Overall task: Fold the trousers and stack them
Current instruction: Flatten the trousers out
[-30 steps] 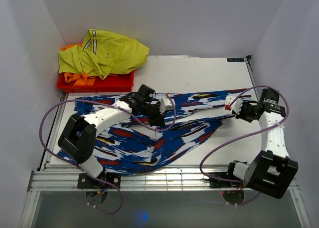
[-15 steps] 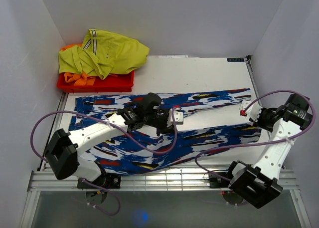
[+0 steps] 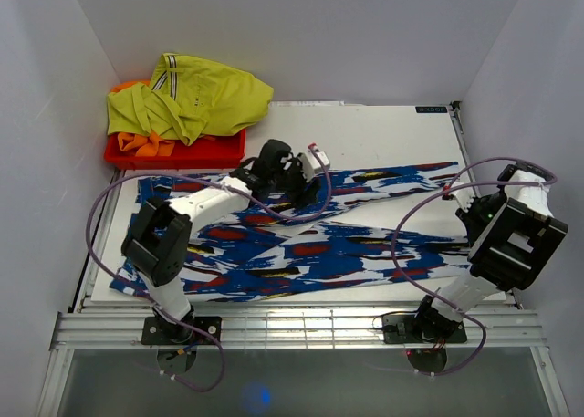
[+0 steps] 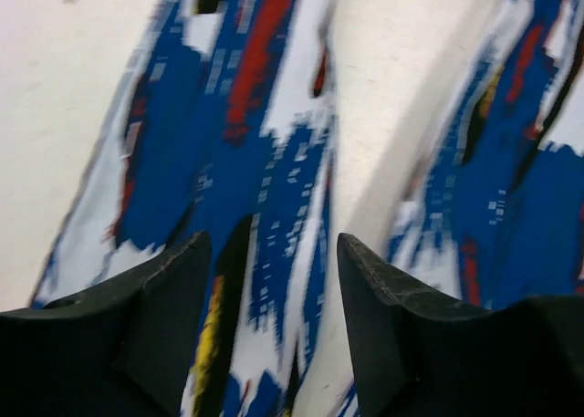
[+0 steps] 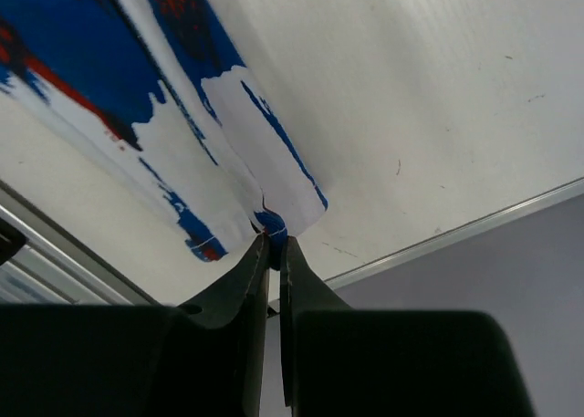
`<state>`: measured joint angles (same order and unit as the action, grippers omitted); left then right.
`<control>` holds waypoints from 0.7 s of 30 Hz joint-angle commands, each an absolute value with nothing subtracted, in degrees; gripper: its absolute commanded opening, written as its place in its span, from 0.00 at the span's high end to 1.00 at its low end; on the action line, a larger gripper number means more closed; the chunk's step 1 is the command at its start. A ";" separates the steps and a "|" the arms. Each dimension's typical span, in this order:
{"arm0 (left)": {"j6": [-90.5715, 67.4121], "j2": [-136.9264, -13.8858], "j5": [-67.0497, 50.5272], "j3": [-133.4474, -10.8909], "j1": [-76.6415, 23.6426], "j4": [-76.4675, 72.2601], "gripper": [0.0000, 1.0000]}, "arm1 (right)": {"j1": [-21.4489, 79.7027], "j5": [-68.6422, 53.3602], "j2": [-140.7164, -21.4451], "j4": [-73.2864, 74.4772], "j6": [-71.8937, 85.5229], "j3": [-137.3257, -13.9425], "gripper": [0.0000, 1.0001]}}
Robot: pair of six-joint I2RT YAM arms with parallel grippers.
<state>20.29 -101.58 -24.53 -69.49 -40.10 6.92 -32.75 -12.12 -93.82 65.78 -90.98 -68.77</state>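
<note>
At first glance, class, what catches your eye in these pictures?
Blue, white and red patterned trousers sprawl across the middle of the table. A yellow-green garment is heaped on a red bin at the far left corner. The right fingers pinch a trouser hem near the right edge.

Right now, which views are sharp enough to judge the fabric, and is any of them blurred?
Left wrist: the trousers are smeared and blocky, while the left fingers look sharper. Right wrist: the cloth edge is crisp, and the right fingers are near-black silhouettes. Top external: evenly lit and sharp.
</note>
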 commanded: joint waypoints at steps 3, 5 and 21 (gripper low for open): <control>16.62 -83.17 -21.98 -66.28 -34.38 13.52 0.29 | -30.41 -3.96 -94.92 55.47 -84.83 -65.05 0.92; 16.08 -75.44 -20.57 -61.82 -30.95 19.03 0.29 | -29.80 -4.30 -95.18 53.88 -83.15 -65.21 0.69; 21.18 -64.06 -11.88 -39.64 -3.87 40.43 0.59 | -19.87 -13.45 -81.66 65.93 -73.40 -59.64 0.43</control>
